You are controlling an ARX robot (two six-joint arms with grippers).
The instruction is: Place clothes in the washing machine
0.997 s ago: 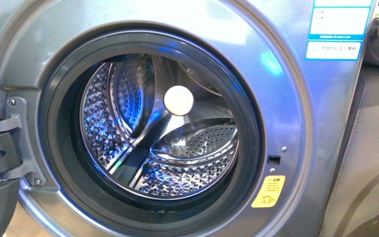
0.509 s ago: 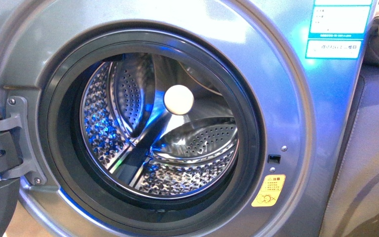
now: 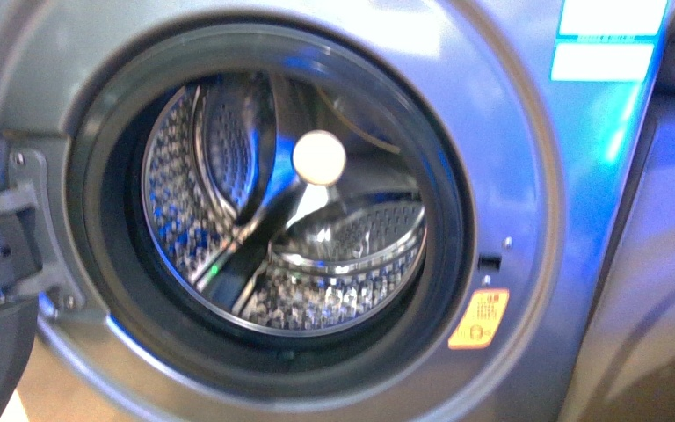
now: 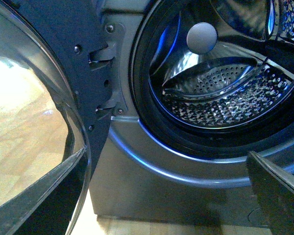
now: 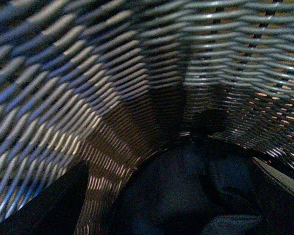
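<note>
The silver-grey washing machine (image 3: pixel 510 132) fills the front view. Its porthole is open and the perforated steel drum (image 3: pixel 334 299) holds nothing. Neither arm shows there. In the left wrist view my left gripper (image 4: pixel 171 205) is open, low in front of the washing machine (image 4: pixel 152 191), below the dark gasket (image 4: pixel 196 139), with nothing between its fingers. My right gripper (image 5: pixel 171 205) is open inside the woven grey basket (image 5: pixel 103 83), just over the dark navy clothes (image 5: pixel 181 191) lying crumpled at its bottom. I cannot tell whether its fingers (image 5: pixel 54 205) touch the fabric.
The washer's glass door (image 4: pixel 24 112) is swung open on its hinge (image 3: pixel 31 220), close beside the left gripper. A yellow warning sticker (image 3: pixel 479 318) sits at the lower right of the porthole. Light wooden floor (image 4: pixel 152 229) shows under the machine.
In the front view the washer has shifted slightly upward and the picture has blurred. The drum looks the same and still holds nothing.
</note>
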